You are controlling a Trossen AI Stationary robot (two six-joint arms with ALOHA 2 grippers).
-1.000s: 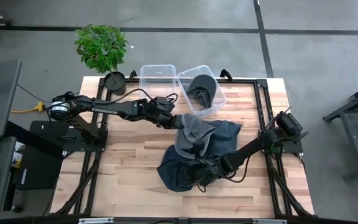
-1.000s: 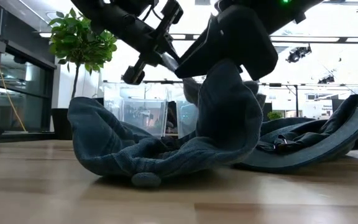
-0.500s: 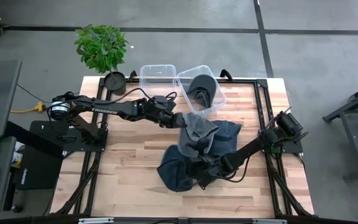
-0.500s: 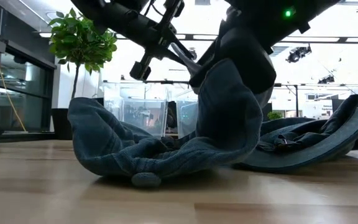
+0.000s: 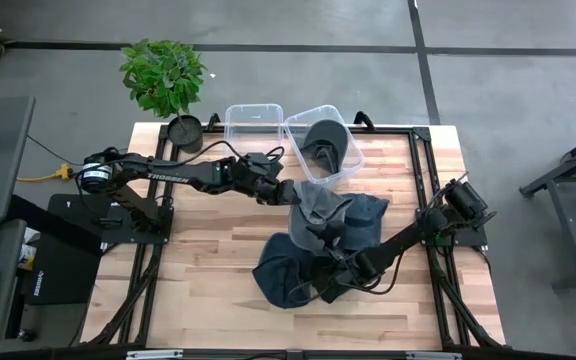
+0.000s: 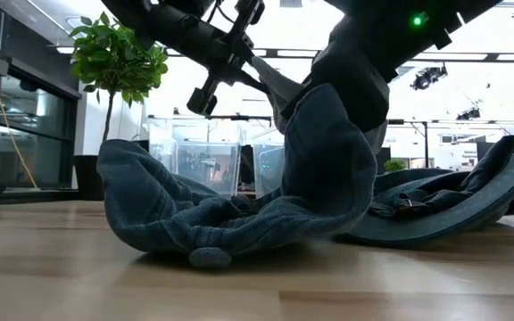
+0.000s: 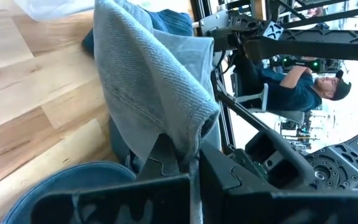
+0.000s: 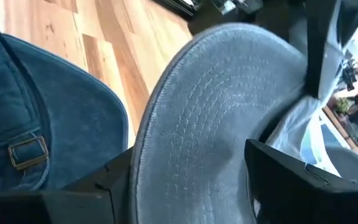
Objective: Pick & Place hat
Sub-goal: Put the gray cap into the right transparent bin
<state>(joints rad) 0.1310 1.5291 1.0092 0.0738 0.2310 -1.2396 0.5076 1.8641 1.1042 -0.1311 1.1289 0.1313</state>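
A grey hat (image 5: 318,212) hangs over the middle of the table, with my left gripper (image 5: 290,193) shut on it. Its stitched brim (image 8: 216,118) lies between the open fingers of my right gripper (image 5: 326,268), which comes in from the table's right, low over a heap of blue hats (image 5: 283,275). In the low view the blue hats (image 6: 194,214) rest on the wooden table and the grey hat (image 6: 279,89) shows above them. A dark hat (image 5: 323,140) lies in a clear bin (image 5: 290,128) at the far edge. My left gripper pinches a fold of the grey hat's cloth (image 7: 182,140) between its two fingers. The fingers slant down from the table's left. The hat hangs from them, and its lower part reaches down to the blue hats. My right gripper has a finger (image 8: 73,190) on either side of the grey brim; whether the fingers touch it, I cannot tell.
An empty clear bin (image 5: 232,112) stands left of the bin with the dark hat. A potted plant (image 5: 163,75) stands at the far left corner. Bare wood shows on the table's left and near parts. A person sits beyond the table in the left wrist view.
My right gripper has turned at the wrist and tipped toward the grey hat's brim, staying low over the blue hats. The hanging grey hat has drawn in narrower and shifted slightly toward the table's right. My left gripper has kept its hold.
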